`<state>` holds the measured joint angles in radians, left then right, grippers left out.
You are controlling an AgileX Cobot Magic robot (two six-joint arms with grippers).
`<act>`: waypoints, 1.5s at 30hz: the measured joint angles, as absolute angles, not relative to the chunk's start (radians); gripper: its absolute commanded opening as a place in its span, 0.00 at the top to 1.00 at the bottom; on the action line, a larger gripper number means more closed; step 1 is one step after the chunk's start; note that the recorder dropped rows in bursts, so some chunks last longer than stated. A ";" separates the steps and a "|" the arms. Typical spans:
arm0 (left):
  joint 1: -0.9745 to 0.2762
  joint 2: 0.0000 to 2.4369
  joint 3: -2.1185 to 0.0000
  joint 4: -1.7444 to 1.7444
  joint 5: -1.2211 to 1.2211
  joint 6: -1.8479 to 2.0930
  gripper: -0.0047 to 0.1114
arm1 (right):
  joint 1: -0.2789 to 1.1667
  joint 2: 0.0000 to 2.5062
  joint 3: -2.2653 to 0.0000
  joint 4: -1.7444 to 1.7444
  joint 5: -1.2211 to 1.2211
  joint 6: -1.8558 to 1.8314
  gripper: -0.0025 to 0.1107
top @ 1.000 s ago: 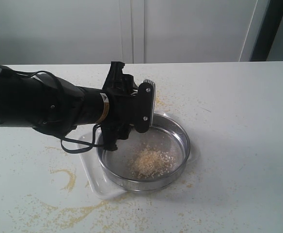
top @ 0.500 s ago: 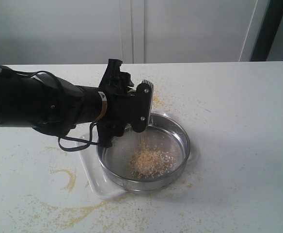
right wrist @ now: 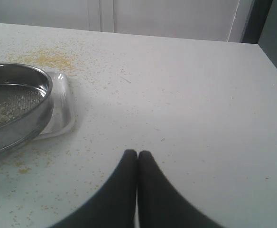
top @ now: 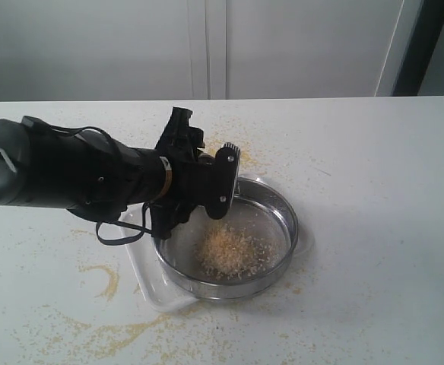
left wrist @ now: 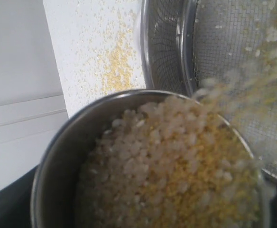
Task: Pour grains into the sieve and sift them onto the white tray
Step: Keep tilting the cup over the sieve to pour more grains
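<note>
Nearest, the right gripper point(right wrist: 137, 159) sits low over the white tabletop point(right wrist: 200, 95) with its two black fingers pressed together on nothing. It is well apart from the work and poses little risk unless it swings in toward the steel rim. Ahead of it, trails of loose yellow meal point(top: 104, 277) lie scattered on the table, a sign of how easily this material escapes. Next comes the flat white rectangular plastic tray point(top: 147, 287), of which only a corner and thin edges show from under the wide round steel-rimmed sieve point(top: 287, 209) resting on it. The sieve covers nearly all of the tray, so a small shove could carry the mesh past the tray's rim and drop sifted meal on the table. Inside the sieve, the grains point(top: 229, 255), a beige mix of whitish kernels and yellow meal, form a heap on the grey mesh. Above the sieve's far-left side, the left gripper point(top: 205, 179) has its fingers spread wide and clamped on a small rounded steel cup point(left wrist: 62, 152). The cup is tipped so that a blurred stream runs off its lip onto the mesh. It looks well filled and its lip is near the rim, so a steeper or quicker tilt could bounce kernels over the steel wall. A dip of the arm could knock the sieve askew. Beyond, another patch of meal point(left wrist: 115, 66) dusts the table.
</note>
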<state>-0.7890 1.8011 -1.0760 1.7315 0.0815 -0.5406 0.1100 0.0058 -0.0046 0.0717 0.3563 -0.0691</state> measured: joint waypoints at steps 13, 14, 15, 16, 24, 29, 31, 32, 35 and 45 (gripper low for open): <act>-0.789 1.813 -1.080 1.731 0.089 -0.521 0.96 | 0.110 0.006 -0.005 0.072 0.356 -0.069 0.98; -0.789 1.816 -1.085 1.731 0.089 -0.518 0.96 | 0.110 0.006 -0.005 0.072 0.356 -0.069 0.98; -0.789 1.816 -1.088 1.731 0.089 -0.517 0.96 | 0.110 0.006 -0.005 0.072 0.356 -0.069 0.98; -0.789 1.816 -1.094 1.731 0.089 -0.517 0.96 | 0.110 0.006 -0.005 0.072 0.356 -0.069 0.98; -0.789 1.816 -1.105 1.731 0.090 -0.495 0.96 | 0.110 0.006 -0.005 0.072 0.356 -0.069 0.98; -0.789 1.816 -1.105 1.731 0.090 -0.491 0.96 | 0.110 0.006 -0.005 0.072 0.356 -0.069 0.98; -0.789 1.816 -1.105 1.731 0.090 -0.491 0.96 | 0.110 0.006 -0.005 0.072 0.356 -0.069 0.98; -0.789 1.816 -1.105 1.731 0.090 -0.490 0.96 | 0.110 0.006 -0.005 0.072 0.356 -0.069 0.98; -0.789 1.816 -1.105 1.731 0.090 -0.466 0.96 | 0.110 0.006 -0.005 0.072 0.356 -0.069 0.98; -0.789 1.816 -1.105 1.731 0.090 -0.406 0.96 | 0.110 0.006 -0.005 0.072 0.356 -0.069 0.98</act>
<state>-0.7890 1.8155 -1.1054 1.7315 0.0902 -0.4060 0.1100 0.0058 -0.0046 0.0717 0.3563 -0.0691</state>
